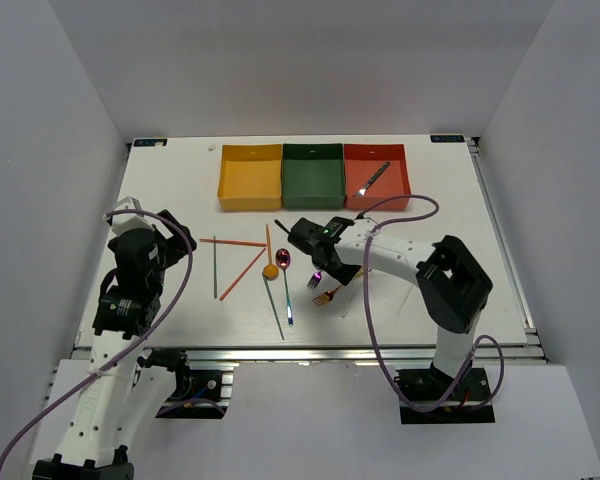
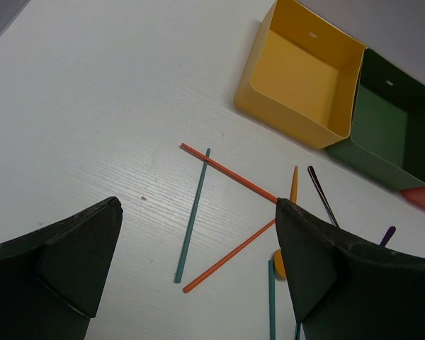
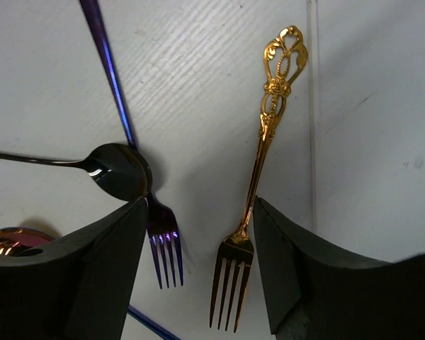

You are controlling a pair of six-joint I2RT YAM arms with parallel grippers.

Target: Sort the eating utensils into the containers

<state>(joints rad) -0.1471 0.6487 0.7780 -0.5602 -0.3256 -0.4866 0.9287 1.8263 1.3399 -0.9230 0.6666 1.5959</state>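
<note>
White table (image 1: 180, 190), three trays (image 1: 313, 150) along its far edge: the right gripper (image 3: 198, 212), jaws partly spread, straddles the gold fork (image 3: 258, 163) and the iridescent fork (image 3: 163, 241) near centre. Closing could pinch both, or nudge the black spoon (image 3: 120, 170). The left gripper (image 2: 198, 205) hangs wide open over chopsticks (image 2: 186, 241).

Overhead, we find even, diffuse white light; the white wood-grain tabletop (image 1: 180, 200) is bright, and shadows are short and soft. In the right wrist view we note crisp focus on the ornate gold metal fork (image 3: 258, 163), a pale sheen on the glossy black spoon bowl (image 3: 120, 170), and, nearest the lens, matte black fingers (image 3: 71, 283) of the right gripper (image 3: 200, 209) rendered dark with little detail.
</note>
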